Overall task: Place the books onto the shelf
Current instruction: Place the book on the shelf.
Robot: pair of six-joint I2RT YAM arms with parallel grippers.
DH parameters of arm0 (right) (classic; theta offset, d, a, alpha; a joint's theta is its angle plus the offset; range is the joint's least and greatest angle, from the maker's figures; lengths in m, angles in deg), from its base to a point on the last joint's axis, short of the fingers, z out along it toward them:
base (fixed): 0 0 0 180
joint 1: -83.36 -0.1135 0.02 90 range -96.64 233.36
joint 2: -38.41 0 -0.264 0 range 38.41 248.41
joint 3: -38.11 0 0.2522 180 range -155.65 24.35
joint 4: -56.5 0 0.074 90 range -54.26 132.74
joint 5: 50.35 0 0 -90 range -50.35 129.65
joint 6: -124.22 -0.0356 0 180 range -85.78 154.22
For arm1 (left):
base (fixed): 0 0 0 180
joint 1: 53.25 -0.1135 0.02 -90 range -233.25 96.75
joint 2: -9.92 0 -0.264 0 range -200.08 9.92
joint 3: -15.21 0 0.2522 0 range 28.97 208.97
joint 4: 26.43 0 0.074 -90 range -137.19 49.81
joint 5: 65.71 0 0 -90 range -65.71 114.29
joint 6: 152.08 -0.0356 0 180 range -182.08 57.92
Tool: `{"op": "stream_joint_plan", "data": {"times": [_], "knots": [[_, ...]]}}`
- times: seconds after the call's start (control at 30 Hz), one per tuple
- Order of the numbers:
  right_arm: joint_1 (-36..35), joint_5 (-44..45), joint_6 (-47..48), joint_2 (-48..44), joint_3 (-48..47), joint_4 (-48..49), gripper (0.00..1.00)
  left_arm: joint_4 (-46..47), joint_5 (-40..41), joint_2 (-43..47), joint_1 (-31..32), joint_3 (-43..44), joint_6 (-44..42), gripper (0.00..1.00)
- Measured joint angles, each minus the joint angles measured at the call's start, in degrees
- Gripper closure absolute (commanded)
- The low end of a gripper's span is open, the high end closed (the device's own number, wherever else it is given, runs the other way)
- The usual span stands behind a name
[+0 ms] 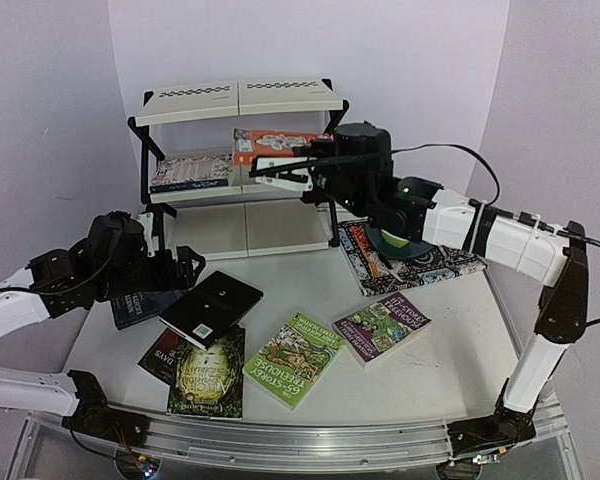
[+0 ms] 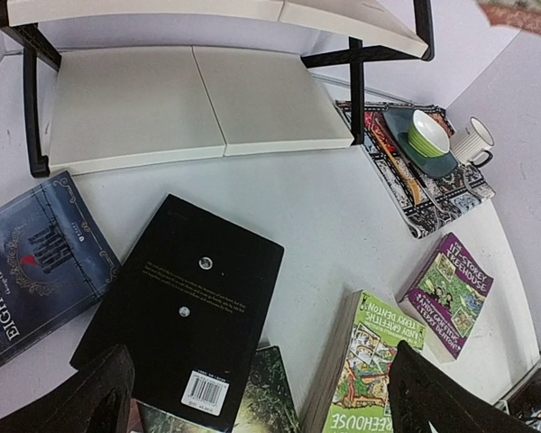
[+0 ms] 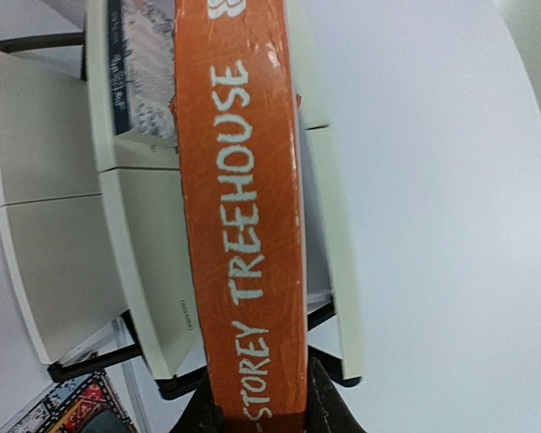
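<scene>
An orange book (image 1: 273, 144) is held spine-up over the right half of the shelf's (image 1: 238, 100) middle tier, with my right gripper (image 1: 306, 166) shut on it. In the right wrist view the fingers (image 3: 328, 410) pinch the near end of its spine (image 3: 243, 207). A blue-and-white book (image 1: 190, 172) lies on the middle tier's left half. On the table lie a black book (image 1: 212, 305), a dark blue one (image 1: 140, 308), a dark green-gold one (image 1: 208, 372), a bright green one (image 1: 298, 358) and a purple one (image 1: 382, 327). My left gripper (image 1: 185, 270) hangs open above the black book (image 2: 185, 307), holding nothing.
A patterned mat (image 1: 435, 268) lies right of the shelf, carrying a green bowl (image 2: 428, 133) on a dark plate and a striped mug (image 2: 473, 142). The shelf's bottom tier (image 2: 198, 104) is bare. The right arm reaches across above the mat.
</scene>
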Motion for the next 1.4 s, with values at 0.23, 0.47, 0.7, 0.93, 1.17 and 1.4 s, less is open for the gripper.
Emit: {"op": "stream_joint_plan", "data": {"times": [0.23,0.47,0.7,0.93,1.17,1.4], "knots": [[1.6,-2.8,3.1,0.1,-13.4,-0.3,1.00,0.2,-0.3,0.4,0.0,0.0,-0.1,0.00],[4.3,-5.7,4.3,6.4,-29.7,-4.4,1.00,-0.8,0.4,1.6,0.0,1.2,-1.2,0.00],[7.6,-9.6,4.9,13.9,-40.5,-9.7,1.00,-1.5,1.4,2.2,-0.2,2.0,-1.6,0.00],[11.4,-13.8,3.9,18.1,-43.7,-13.4,1.00,-2.3,2.3,2.3,-0.2,2.7,-2.4,0.00],[14.3,-15.3,4.1,21.0,-44.1,-14.2,1.00,-2.4,2.7,1.7,-0.2,3.9,-2.7,0.00],[14.8,-16.2,6.1,24.3,-46.0,-13.5,0.98,-2.6,2.7,-0.5,-0.3,5.3,-3.6,0.00]]}}
